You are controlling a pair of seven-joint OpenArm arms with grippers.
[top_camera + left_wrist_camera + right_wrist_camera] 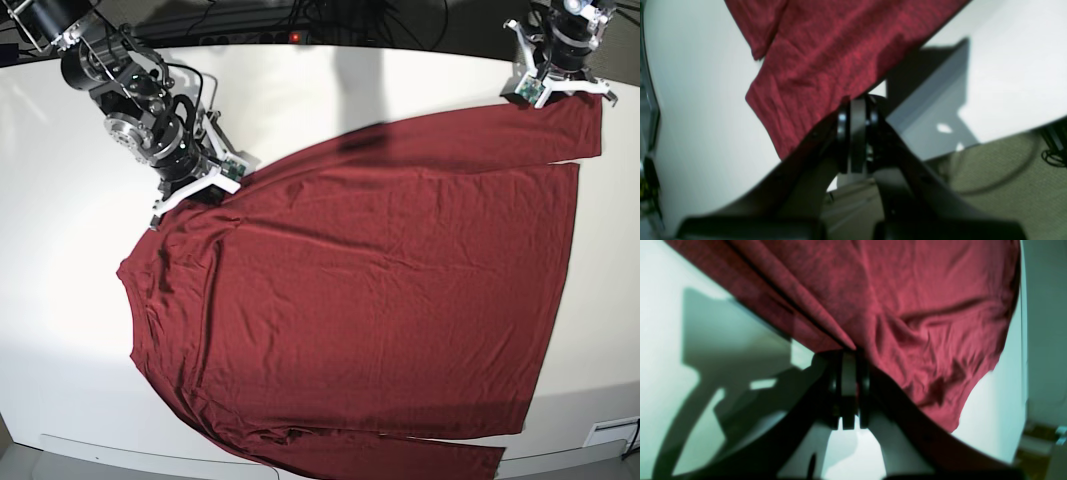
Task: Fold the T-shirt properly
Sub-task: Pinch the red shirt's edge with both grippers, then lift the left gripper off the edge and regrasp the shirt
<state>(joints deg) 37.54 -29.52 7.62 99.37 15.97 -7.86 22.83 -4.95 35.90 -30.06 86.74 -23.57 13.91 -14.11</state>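
The T-shirt (370, 300), dark red and long-sleeved, lies spread nearly flat across the white tabletop (60, 330), its body wrinkled in soft ridges. One sleeve runs along the far edge of the body, from the right pincer (190, 185) across to the left pincer (560, 90); the other sleeve lies along the near edge of the tabletop.

The right pincer sits at the shoulder end of the far sleeve. In its wrist view the jaws are closed together on a pinch of cloth, and the fabric gathers into a taut fold that runs up and away from the tips, with the body of the shirt spreading off to one side. The left pincer is at the cuff end of the same sleeve; its jaws are pressed together on the sleeve's edge, and the cloth fans out from the tips across the upper part of its wrist view.

Beyond the left pincer the tabletop ends, and greenish carpet (1007, 186) shows below, with a dark cable (1052, 146) lying on it (the picture is blurred there). Behind both arms, past the far edge of the tabletop, more black cables (330, 18) are bundled. Nothing lies on the shirt between the two pincers.
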